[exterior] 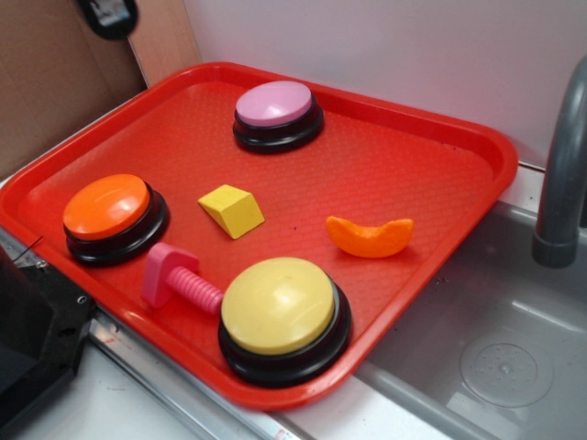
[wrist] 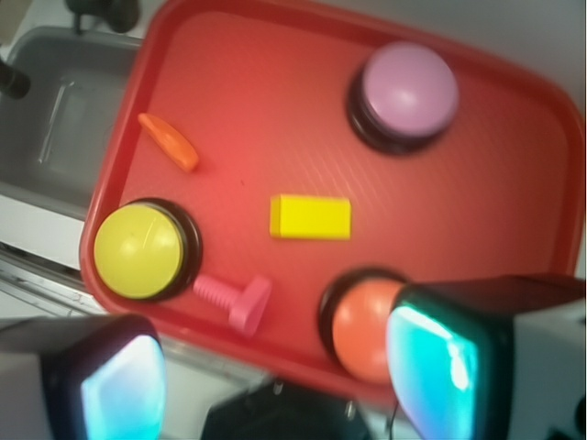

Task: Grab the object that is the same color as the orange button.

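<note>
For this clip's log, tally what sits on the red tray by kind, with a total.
Push buttons: 3: orange-topped round button, yellow-topped round button, pink-topped round button
Orange crescent plastic piece: 1
Yellow wedge block: 1
Pink plastic bolt: 1
Total: 6 on the red plastic tray

On the tray (exterior: 477, 137), my segment piece (exterior: 370, 236) lies at the right, apart from everything. Left of it sits the wedge block (exterior: 231, 210), mid-tray. One button (exterior: 278, 115) stands far, another (exterior: 115, 217) at the left, a third (exterior: 284, 318) nearest. The bolt (exterior: 180, 281) lies between those last two, touching the nearest. A sink (exterior: 500, 339) lies right of the tray.
</note>
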`<state>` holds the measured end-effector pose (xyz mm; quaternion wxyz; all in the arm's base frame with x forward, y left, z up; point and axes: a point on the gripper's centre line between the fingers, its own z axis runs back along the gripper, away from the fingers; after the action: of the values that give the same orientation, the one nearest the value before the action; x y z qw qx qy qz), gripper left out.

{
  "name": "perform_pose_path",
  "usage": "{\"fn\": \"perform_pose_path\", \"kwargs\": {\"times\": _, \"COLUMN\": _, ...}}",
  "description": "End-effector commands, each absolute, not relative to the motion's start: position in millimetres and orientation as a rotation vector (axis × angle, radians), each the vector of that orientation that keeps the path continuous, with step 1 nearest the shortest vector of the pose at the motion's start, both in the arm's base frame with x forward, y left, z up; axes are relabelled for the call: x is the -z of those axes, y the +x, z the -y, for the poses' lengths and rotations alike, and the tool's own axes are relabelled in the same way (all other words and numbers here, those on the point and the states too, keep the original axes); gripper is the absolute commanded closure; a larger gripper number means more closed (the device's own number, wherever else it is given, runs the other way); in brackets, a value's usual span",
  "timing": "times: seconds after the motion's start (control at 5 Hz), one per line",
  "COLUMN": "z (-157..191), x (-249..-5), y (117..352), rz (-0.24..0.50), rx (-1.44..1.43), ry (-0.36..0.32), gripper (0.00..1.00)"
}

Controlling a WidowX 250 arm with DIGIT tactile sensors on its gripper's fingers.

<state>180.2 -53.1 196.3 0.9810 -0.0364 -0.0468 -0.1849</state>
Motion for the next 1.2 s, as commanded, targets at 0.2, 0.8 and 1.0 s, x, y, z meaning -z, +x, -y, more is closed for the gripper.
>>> {"fn": "perform_pose_path", "kwargs": {"times": 0.2, "z": 135.7, "x": -118.1, "y": 243.8, "rz": 0.23, "rx": 0.647, "ry": -0.039, "gripper": 0.0}}
{"fn": "perform_pose_path", "kwargs": {"times": 0.8, "z": 163.7, "x": -30.0, "y": 261.2, "rz": 0.162, "rx": 0.766, "ry": -0.015, "gripper": 0.0}}
{"fn": "perform_pose_path", "kwargs": {"times": 1.0, "z": 162.5, "x": -21.6, "y": 255.8, "rz": 0.145, "rx": 0.785, "ry": -0.036, "gripper": 0.0}}
